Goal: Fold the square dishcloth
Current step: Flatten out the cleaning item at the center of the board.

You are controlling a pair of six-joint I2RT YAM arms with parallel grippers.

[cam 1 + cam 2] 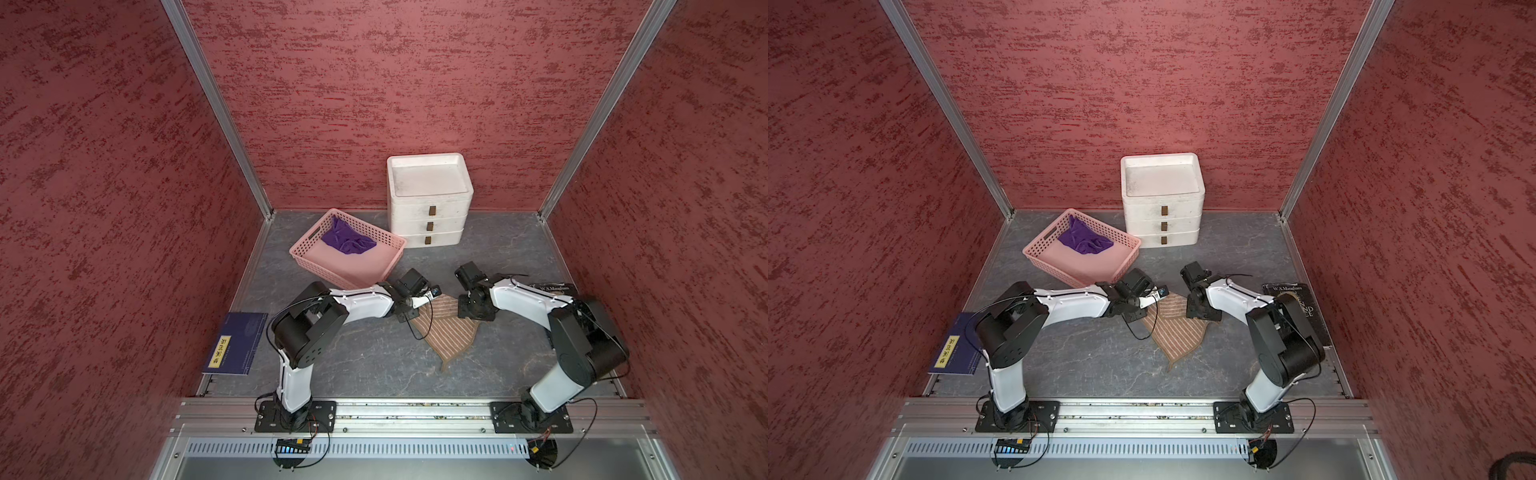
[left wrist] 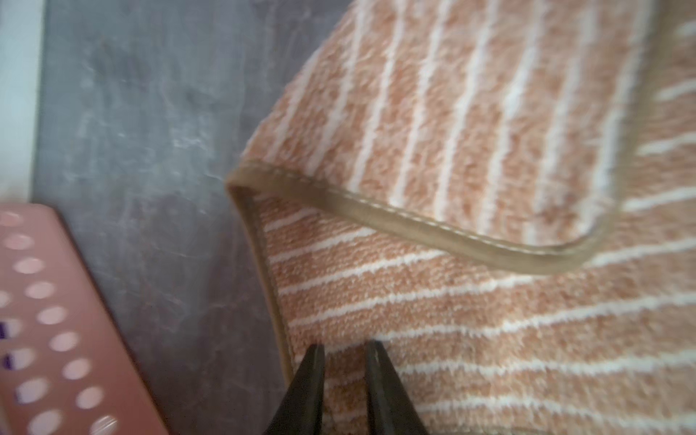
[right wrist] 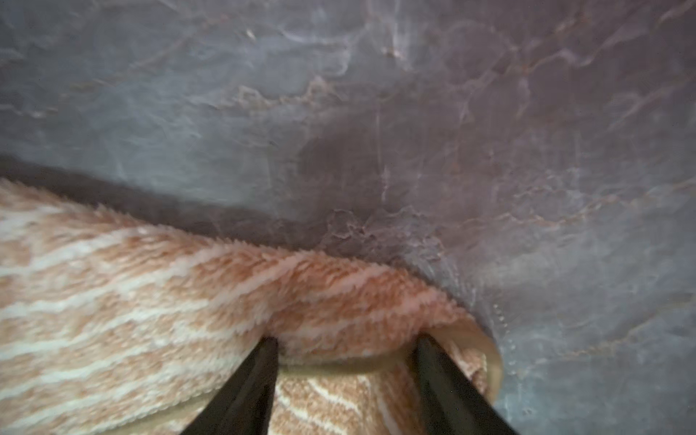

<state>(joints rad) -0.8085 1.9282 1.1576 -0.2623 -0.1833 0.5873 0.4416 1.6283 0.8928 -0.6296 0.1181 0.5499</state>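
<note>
1. The left claw hung at the left far edge of the cloth, not far from the pink basket. Its jaws stood narrow with striped pile showing in the slit, and whether a layer was pinched there could not be told
2. The dishcloth lay in the middle of the worktop, between the two claws. Its outline was uneven, a hemmed flap was turned over onto the layer beneath, and one corner pointed toward the near rail
3. The right claw sat at the right far edge, jaws apart, one on each side of a raised fold and touching it. I judged it not yet clamped
4. The step in hand looked like taking hold of the far edge, and no clean fold was made
5. The next move called for the right claw to close on its fold, then for both to lift together and carry that edge level toward the near corner so that the hems would meet
</note>
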